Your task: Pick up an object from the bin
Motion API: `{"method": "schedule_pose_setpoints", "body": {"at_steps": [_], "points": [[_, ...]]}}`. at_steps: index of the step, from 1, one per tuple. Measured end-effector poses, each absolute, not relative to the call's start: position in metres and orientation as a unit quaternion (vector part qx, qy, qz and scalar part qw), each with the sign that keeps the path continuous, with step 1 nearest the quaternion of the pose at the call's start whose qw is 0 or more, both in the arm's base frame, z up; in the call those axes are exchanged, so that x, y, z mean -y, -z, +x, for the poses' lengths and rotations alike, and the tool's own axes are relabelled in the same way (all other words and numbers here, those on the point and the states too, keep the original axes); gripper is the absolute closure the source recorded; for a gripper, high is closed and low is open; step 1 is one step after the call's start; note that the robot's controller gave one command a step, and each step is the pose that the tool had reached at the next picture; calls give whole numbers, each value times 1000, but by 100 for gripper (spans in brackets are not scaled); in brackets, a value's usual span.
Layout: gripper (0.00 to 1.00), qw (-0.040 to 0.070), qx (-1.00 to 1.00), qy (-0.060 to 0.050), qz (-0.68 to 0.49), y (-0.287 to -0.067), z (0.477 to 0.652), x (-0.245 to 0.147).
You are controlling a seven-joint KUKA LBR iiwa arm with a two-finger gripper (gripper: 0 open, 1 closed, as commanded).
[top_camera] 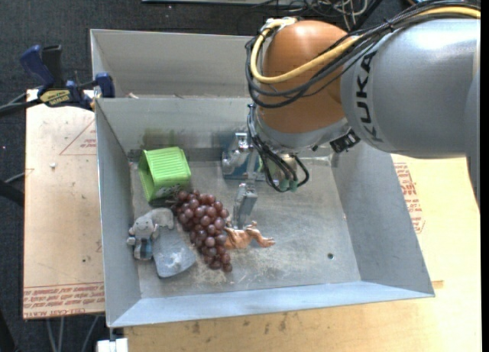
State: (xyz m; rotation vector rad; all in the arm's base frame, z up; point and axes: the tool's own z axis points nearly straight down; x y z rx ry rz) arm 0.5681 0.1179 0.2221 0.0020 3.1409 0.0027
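Because the gripper (246, 211) hangs just over the orange toy animal (250, 237) beside the grape bunch (204, 228), mid-bin (344, 251), you may judge it lined up for that toy. Open or closed, you cannot tell.

Grey metal bin (306, 245), sloped walls, flat scuffed floor. The contents are grouped on the left half of the floor.

- Green box (165, 172): at the back left, close to the left wall, lying flat.
- Bunch of dark red grapes (205, 225): just in front of the box, touching its near corner and running diagonally toward the front.
- Small orange-brown toy animal (250, 236): on its side against the right edge of the grapes.
- Grey toy animal (144, 231): left of the grapes, near the left wall.
- Pale bluish-grey lump (173, 258): in front of the toy, touching it and the grapes; kind unclear.
- Small dark speck (330, 255): on the bare floor at right, well apart from the rest.
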Motion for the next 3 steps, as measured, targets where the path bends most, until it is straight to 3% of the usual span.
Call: {"method": "schedule_pose_setpoints", "body": {"at_steps": [1,2,3], "points": [[0,0,-1000,-1,1,-222,568,-118],[0,4,-999,-1,-39,-196,571,-114],[0,2,-989,-1,-149,-143,564,-105]]}}
